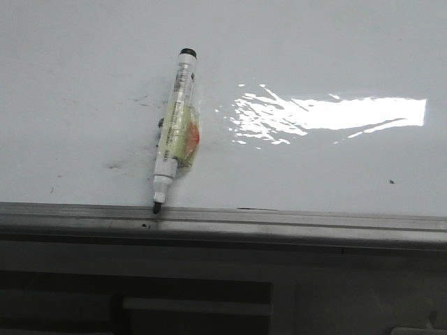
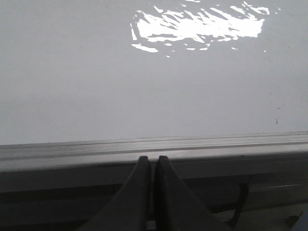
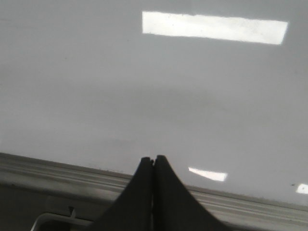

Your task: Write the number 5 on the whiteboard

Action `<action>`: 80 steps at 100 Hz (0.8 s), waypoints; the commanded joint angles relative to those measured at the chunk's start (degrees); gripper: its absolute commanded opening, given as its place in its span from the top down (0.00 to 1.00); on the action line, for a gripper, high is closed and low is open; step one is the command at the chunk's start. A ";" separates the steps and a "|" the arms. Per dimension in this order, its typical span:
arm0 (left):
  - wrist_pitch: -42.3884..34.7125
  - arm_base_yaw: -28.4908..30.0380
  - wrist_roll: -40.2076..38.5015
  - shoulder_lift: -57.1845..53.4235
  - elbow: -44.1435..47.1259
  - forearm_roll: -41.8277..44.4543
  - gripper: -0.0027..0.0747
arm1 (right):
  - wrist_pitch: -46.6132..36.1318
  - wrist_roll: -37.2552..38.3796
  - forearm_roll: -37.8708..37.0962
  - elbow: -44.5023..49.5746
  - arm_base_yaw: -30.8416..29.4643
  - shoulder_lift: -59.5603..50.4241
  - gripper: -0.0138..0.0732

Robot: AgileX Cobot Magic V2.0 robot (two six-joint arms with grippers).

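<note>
The whiteboard (image 1: 328, 56) fills the front view, glossy white with faint grey smudges. A marker (image 1: 174, 125) with a pale yellow body lies on it, black tip uncapped and touching the near grey aluminium ledge (image 1: 293, 222). No number 5 shows on the board. Neither gripper shows in the front view. My left gripper (image 2: 151, 159) is shut and empty, its tips over the ledge (image 2: 72, 149) with the board (image 2: 96, 72) beyond. My right gripper (image 3: 154, 159) is shut and empty, its tips just past the ledge (image 3: 48, 171) over the board (image 3: 96, 72).
A bright light reflection (image 1: 328, 115) lies on the board right of the marker. Below the ledge is a grey panel with slots (image 1: 195, 303). Small dark specks (image 1: 391, 182) dot the board near the right.
</note>
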 commanded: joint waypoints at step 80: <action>-3.82 0.17 -0.58 -1.64 1.29 0.13 0.99 | -0.63 -0.02 -0.63 1.18 -0.17 -1.04 0.91</action>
